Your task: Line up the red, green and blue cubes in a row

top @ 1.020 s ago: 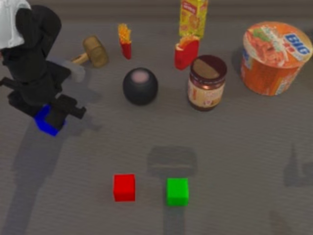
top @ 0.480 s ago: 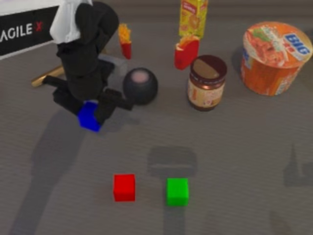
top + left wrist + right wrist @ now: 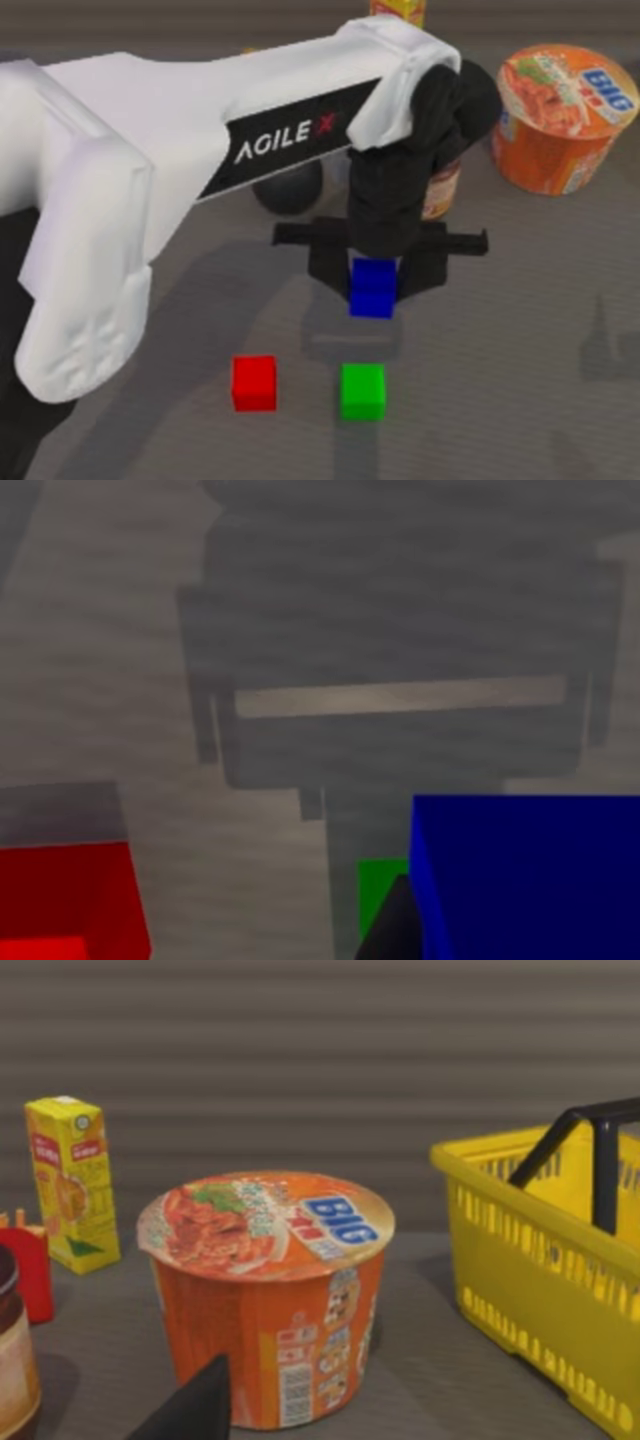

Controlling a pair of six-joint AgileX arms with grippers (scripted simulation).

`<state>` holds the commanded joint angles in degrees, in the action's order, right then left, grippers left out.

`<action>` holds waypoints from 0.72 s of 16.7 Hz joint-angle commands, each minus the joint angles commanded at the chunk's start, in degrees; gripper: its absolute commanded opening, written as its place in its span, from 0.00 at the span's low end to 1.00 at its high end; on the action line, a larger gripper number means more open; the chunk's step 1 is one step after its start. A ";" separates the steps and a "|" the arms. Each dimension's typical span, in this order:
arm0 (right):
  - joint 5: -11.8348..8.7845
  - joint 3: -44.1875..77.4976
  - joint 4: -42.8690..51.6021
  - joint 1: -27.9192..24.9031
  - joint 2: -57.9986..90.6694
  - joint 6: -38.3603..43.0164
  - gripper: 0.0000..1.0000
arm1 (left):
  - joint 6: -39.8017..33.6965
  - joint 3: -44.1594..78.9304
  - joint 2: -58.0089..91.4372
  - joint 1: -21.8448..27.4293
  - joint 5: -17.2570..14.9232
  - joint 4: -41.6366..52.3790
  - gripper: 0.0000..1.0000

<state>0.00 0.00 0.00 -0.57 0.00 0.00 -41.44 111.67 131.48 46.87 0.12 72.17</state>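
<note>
The left pincer (image 3: 374, 283) grips the deep blue glossy cube (image 3: 373, 288) above the grey bench (image 3: 520, 330), just behind the bright green cube (image 3: 362, 390). The bright red cube (image 3: 254, 382) sits beside the green one, apart. The right pincer's state I cannot tell.

Three cubes: one red cube (image 3: 254, 383), one green cube (image 3: 362, 391), one blue cube (image 3: 373, 288).

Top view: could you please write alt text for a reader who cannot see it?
The left arm reaches across the table, its gripper holding the blue cube above the green cube; the red cube sits left of the green. An orange noodle cup stands at the far right.
</note>
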 joint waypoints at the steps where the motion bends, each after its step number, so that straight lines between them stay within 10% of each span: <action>1: 0.00 0.00 0.00 0.00 0.00 0.00 1.00 | -4.05 1.98 0.86 2.63 0.06 0.82 0.00; 12: 0.00 0.00 0.00 0.00 0.00 0.00 1.00 | -15.67 7.62 2.55 10.77 0.40 2.64 0.00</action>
<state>0.00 0.00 0.00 -0.57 0.00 0.00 -57.11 119.30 134.03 57.64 0.52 74.81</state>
